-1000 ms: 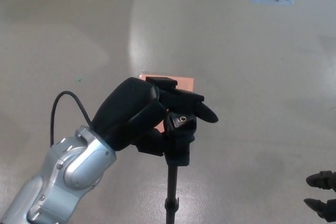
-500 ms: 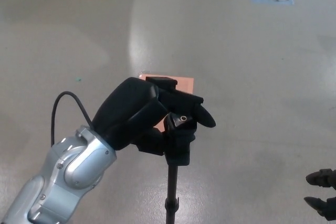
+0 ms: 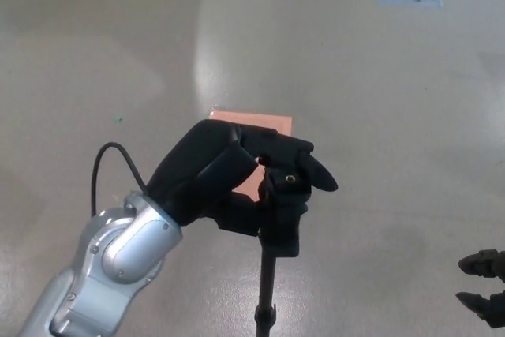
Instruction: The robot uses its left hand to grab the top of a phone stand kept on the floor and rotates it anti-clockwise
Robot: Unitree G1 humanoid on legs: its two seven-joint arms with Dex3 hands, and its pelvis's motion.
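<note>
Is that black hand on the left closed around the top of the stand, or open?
Closed: the left hand wraps its fingers over the phone stand top.

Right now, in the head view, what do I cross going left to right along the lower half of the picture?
Silver left forearm → left hand closed on the phone stand's top → phone stand pole → bare floor → right hand at the edge.
</note>
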